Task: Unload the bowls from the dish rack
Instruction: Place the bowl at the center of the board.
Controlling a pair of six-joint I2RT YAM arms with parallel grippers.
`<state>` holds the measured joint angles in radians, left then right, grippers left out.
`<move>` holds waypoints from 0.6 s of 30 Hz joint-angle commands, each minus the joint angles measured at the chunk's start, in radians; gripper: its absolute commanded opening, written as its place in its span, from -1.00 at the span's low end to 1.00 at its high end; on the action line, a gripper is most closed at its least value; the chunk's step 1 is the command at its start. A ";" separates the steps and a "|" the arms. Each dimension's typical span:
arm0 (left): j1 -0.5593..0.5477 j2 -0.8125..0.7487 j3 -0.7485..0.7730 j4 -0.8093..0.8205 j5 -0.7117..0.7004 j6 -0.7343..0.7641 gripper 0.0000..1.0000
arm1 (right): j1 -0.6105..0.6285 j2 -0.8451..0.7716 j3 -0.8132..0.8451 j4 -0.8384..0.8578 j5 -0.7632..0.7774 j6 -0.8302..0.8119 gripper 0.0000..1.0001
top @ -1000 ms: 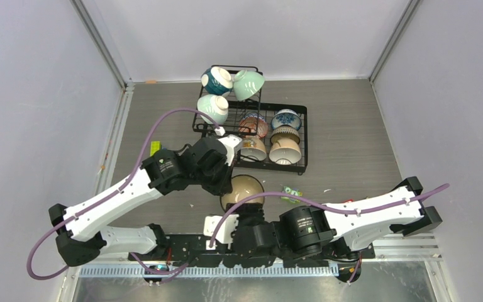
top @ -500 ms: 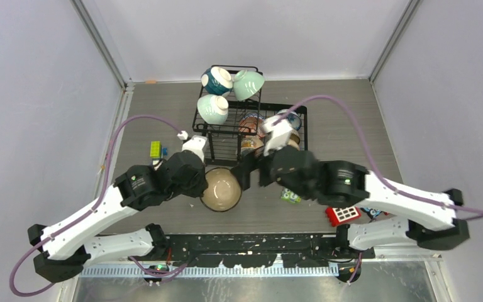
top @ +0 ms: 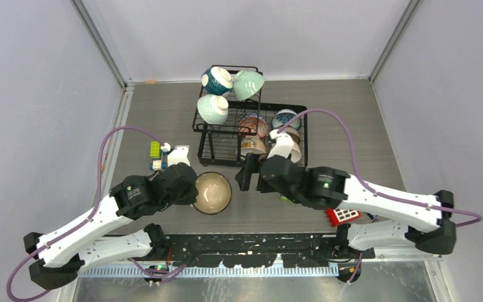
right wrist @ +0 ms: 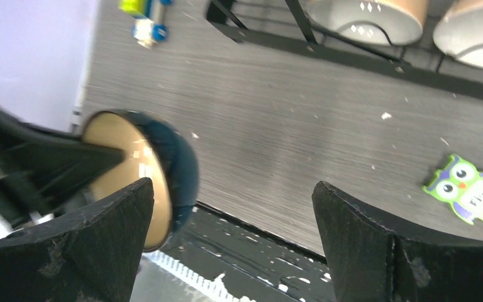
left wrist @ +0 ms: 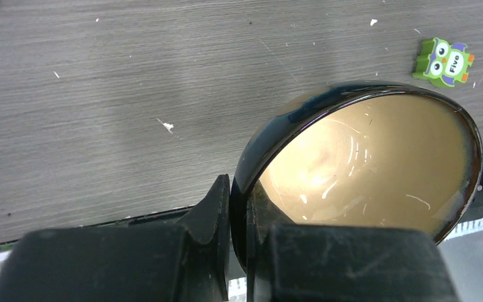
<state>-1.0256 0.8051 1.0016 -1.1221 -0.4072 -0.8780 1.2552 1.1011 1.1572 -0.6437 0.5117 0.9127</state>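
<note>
The bowls are split between your left tool and the dish rack. Your left tool (left wrist: 239, 204) is clenched on the rim of a dark bowl (left wrist: 365, 163) with a tan inside, one finger outside the wall and one inside it. The dark bowl hangs tilted, its mouth turned partly up and toward the left arm. It sits over the near part of the tabletop (top: 352, 126), in front of the dish rack (top: 223, 141) and apart from it. Its foot is clear of the surface.

Your right tool (right wrist: 231, 185) is released, its jaws spread wide with nothing between them. It hovers over the tabletop just to the right of the dark bowl, near the rack's front edge.

Farther out, the rack's upper basket carries three bowls on their sides: a dark teal bowl (top: 216, 80), a mint green bowl (top: 249, 83) and a second mint bowl (top: 212, 108). In the lower tray, a reddish patterned bowl (top: 253, 124) and a blue-patterned bowl (top: 286, 117) stand at the back. A cream bowl (top: 251, 146) stands in front of them, and a pale bowl (top: 292, 151) beside it is partly hidden by your right wrist.

On the tabletop, a green owl block (right wrist: 471, 190) lies to the right of the right tool. A red block (top: 343, 216) sits by the right forearm, and small yellow-green and blue blocks (top: 156, 156) lie left of the rack.
</note>
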 commanded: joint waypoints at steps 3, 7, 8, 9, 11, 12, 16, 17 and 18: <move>-0.001 0.034 0.019 0.030 -0.067 -0.140 -1.00 | 0.028 0.129 0.115 -0.090 0.080 0.097 0.86; -0.001 0.062 0.017 0.016 -0.081 -0.170 -0.99 | 0.041 0.187 0.146 -0.090 0.079 0.092 0.60; -0.001 0.067 0.016 0.015 -0.086 -0.176 -1.00 | 0.044 0.196 0.151 -0.090 0.080 0.089 0.49; -0.001 0.075 0.016 0.011 -0.090 -0.183 -0.99 | 0.048 0.204 0.154 -0.083 0.077 0.082 0.35; -0.001 0.092 0.018 -0.001 -0.097 -0.199 -0.99 | 0.050 0.221 0.164 -0.080 0.069 0.072 0.14; 0.000 0.099 0.019 -0.005 -0.098 -0.204 -0.99 | 0.050 0.230 0.169 -0.081 0.064 0.066 0.06; 0.000 0.115 0.025 -0.010 -0.102 -0.217 -0.99 | 0.050 0.276 0.186 -0.097 0.039 0.049 -0.10; -0.001 0.115 0.027 -0.011 -0.105 -0.220 -0.99 | 0.049 0.288 0.190 -0.103 0.035 0.048 -0.10; 0.000 0.115 0.027 -0.011 -0.106 -0.222 -0.99 | 0.048 0.299 0.191 -0.102 0.028 0.046 -0.11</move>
<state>-1.0256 0.9329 0.9955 -1.1721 -0.4618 -1.0458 1.3010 1.3640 1.3033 -0.7399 0.5358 0.9672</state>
